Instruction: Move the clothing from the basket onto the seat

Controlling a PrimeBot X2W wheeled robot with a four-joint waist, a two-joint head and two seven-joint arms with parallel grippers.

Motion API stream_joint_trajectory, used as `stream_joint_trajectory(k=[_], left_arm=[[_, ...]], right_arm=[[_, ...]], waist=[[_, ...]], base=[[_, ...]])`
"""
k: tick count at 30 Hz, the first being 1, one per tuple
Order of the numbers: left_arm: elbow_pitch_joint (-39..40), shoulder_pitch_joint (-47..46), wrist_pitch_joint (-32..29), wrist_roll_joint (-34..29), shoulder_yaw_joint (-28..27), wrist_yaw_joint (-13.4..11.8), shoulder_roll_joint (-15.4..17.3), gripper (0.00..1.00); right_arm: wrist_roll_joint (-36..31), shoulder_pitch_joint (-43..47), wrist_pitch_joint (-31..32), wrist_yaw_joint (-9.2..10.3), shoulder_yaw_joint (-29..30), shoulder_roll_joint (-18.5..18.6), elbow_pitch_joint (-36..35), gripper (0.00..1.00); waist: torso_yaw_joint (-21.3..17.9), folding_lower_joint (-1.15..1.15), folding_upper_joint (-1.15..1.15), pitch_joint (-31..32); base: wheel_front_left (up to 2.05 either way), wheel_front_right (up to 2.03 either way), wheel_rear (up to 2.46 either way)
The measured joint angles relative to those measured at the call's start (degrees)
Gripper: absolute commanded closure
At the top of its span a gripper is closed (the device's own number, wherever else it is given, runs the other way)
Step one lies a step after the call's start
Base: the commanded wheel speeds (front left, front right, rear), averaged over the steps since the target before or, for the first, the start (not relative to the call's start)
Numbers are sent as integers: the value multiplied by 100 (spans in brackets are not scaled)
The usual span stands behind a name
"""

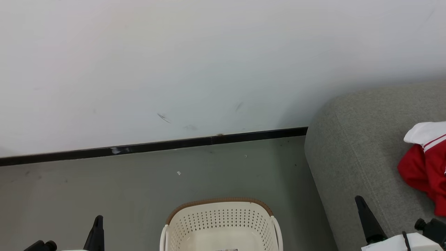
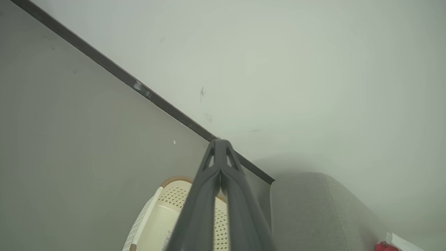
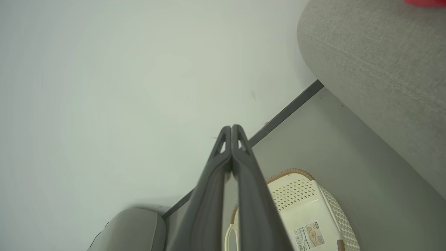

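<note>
Standing on a grey-green floor (image 1: 104, 188) before a scuffed white wall (image 1: 174, 69) with black skirting (image 1: 156, 145), the basket (image 1: 223, 219) shows a sticker (image 3: 308, 235) in the right wrist view (print too small to read). Red-and-white clothing (image 1: 425, 164) lies on the seat (image 1: 348, 157). Fingers pressed together, the left gripper (image 2: 220, 143) and right gripper (image 3: 231, 127) hold nothing.

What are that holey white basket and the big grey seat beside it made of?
The basket looks like smooth cream moulded plastic, going by its neat rows of holes; the brown rim looks woven, possibly imitation. The seat seems upholstered in coarse matte grey fabric, with visible weave and a stitched seam.
</note>
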State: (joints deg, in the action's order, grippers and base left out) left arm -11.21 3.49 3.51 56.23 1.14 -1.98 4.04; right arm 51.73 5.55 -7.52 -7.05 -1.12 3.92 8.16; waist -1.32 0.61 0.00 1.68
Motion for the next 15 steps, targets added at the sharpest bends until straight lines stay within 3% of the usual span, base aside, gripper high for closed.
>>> stream_joint_trajectory(k=[15], left_arm=[[-109, -218, -305, 1076, -170, 248, -38, 100]], right_arm=[[1429, -260, 207, 0, 13, 132, 200, 100]], waist=[[40, -50, 0, -83]], base=[[0, 0, 0]])
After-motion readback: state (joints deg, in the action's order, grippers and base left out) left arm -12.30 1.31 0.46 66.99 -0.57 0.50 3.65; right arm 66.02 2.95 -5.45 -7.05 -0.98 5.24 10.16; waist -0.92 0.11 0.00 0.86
